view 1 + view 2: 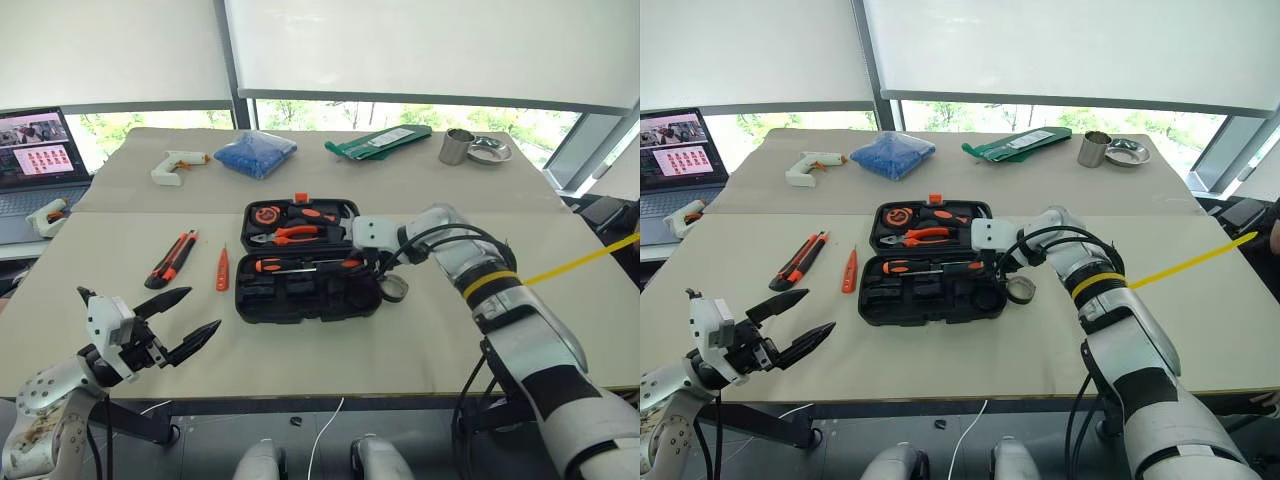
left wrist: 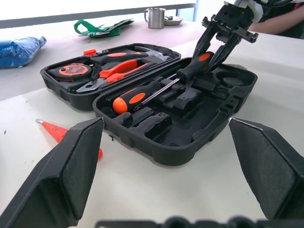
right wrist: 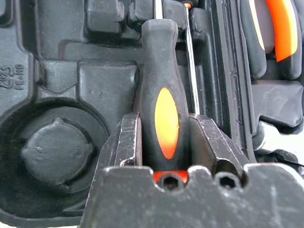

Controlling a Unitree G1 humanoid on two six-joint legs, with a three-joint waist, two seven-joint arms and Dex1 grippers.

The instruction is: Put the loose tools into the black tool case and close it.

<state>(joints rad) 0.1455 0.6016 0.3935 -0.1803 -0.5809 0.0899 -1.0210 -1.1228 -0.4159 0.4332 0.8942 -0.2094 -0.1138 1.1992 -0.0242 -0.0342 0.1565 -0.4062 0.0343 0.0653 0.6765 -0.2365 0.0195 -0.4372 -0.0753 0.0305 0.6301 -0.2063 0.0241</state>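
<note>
I see the black tool case (image 1: 305,262) lying open flat at table (image 1: 300,360) centre, lid half at 12 o'clock with pliers (image 1: 290,235) and a round tape measure (image 1: 266,214) in it, tray half at 6 o'clock. My right claw (image 2: 216,45) is down over the tray's 3 o'clock end, closed on the black-and-orange handle of a screwdriver (image 3: 161,109); in the right wrist view both fingers (image 3: 127,142) press the handle sides, and the handle sits over the moulded slots. A second screwdriver (image 2: 142,95) lies along the tray, its orange-and-black handle toward 9 o'clock and its thin shaft running toward the held one.

The small tape roll (image 1: 392,287) sits on the table just beside the case's 3 o'clock edge, under my right wrist. The utility knife (image 1: 171,259) lies well off at 9 o'clock of the case, and the slim orange tester screwdriver (image 1: 222,270) lies between the knife and the case, apart from both.

My left claw (image 1: 180,320) hovers near the table's 7 o'clock edge, spread wide, holding nothing.

At the far edge: a white glue gun (image 1: 178,166), a blue bag (image 1: 255,154), a green packet (image 1: 378,141), a metal cup (image 1: 456,146).
</note>
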